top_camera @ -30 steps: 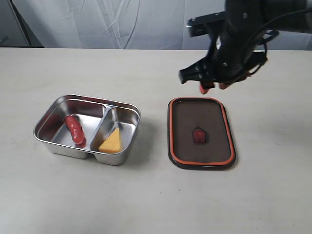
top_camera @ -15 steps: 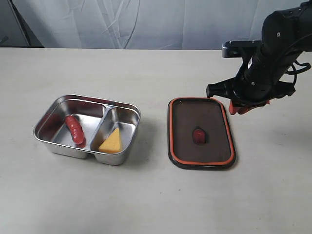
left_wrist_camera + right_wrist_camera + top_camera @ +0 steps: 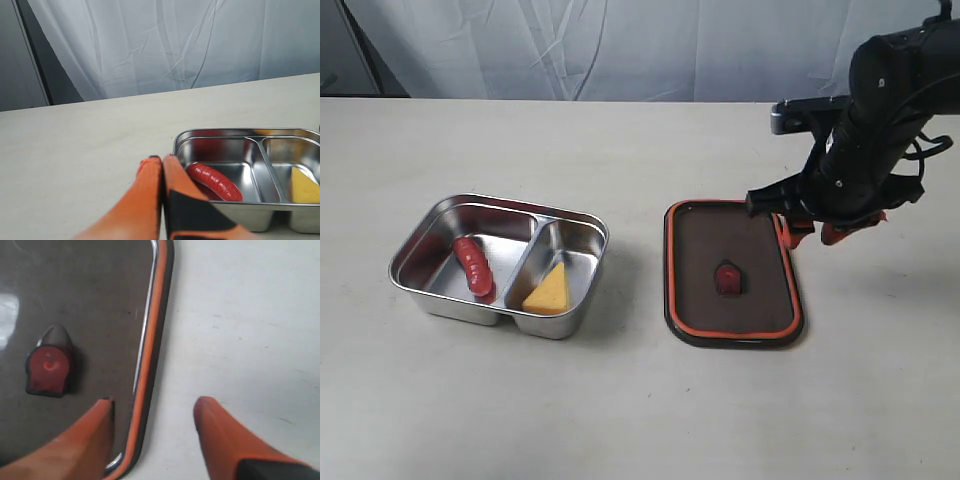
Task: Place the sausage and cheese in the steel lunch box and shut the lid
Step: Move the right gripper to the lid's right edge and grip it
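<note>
The steel lunch box (image 3: 440, 212) sits at the left of the table, uncovered. The red sausage (image 3: 474, 267) lies in its left compartment and the yellow cheese (image 3: 549, 290) in its right one. The dark lid (image 3: 731, 272) lies flat on the table to the right, orange rim up, with its small valve (image 3: 728, 278) at the centre. My right gripper (image 3: 817, 229) is open and straddles the lid's far right edge (image 3: 150, 340), one finger over the lid, one over the table. My left gripper (image 3: 162, 159) is shut and empty, well above the table.
A pale curtain (image 3: 620, 45) hangs behind the table's far edge. The lid and the box lie about a hand's width apart on the beige table (image 3: 640, 400).
My right arm has swung right and down from above the lid's far edge to its far right corner. Its fingers stand wider apart now. The box, the food and the lid have not moved.
</note>
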`<state>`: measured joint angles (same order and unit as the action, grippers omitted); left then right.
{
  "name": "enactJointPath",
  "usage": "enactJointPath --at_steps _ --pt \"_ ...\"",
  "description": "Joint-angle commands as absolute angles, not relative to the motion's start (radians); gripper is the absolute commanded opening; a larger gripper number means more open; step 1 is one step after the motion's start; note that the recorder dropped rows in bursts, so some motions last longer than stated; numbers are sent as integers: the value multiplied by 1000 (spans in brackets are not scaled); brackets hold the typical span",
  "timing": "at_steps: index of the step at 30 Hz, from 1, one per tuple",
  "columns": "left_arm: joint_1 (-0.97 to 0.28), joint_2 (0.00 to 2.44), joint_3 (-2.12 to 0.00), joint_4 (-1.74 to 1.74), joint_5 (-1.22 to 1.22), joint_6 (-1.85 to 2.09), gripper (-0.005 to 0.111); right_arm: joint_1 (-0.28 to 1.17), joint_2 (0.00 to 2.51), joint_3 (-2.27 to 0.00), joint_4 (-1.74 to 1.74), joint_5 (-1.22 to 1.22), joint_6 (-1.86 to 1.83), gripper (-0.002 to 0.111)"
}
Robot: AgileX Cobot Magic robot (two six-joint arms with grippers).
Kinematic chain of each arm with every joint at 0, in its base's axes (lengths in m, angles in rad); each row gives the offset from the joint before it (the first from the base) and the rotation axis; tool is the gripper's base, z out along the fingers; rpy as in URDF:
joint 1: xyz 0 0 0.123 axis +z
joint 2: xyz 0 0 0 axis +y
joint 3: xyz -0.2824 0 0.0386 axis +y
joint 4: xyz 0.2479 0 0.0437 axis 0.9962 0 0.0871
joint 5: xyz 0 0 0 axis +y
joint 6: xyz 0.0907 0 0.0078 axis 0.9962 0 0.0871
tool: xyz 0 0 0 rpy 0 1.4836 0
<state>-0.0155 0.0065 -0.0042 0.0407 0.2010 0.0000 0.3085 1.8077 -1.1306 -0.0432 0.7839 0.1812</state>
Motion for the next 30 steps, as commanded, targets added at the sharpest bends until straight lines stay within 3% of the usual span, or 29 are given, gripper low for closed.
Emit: enactJointPath --at_steps 1,7,23,26,30 --pt "-22 0 0 32 191 0 0 310 1874 -1129 -41 798 166 58" --pt "-22 0 0 32 191 0 0 320 1942 -1129 -31 780 166 46" --pt "-22 0 0 32 191 0 0 321 1988 -1129 -23 753 168 44" --pt "-22 0 0 32 191 0 0 321 1988 -1129 -23 753 168 30" --pt "-22 0 0 32 191 0 0 321 1988 -1129 -23 751 168 2"
